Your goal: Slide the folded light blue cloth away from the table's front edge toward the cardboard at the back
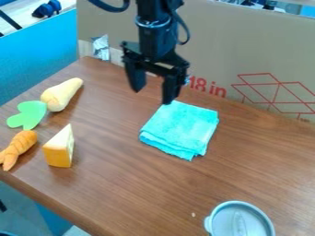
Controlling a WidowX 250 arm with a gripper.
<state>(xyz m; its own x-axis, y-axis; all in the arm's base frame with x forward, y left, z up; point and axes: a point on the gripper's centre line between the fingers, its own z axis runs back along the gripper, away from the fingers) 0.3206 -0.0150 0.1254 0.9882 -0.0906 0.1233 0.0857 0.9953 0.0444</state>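
The black gripper hangs from the top edge over the rear of the table, its two fingers spread apart with nothing between them. One fingertip is at the back corner of a folded turquoise cloth; whether they touch I cannot tell. To the left lie a pale yellow toy vegetable with a green leafy top, an orange toy carrot and a wedge of toy cheese standing near the carrot.
A grey-white round container with a small side tab is at the front right of the brown wooden table. Behind the table stands a cardboard panel, with a blue panel along the left.
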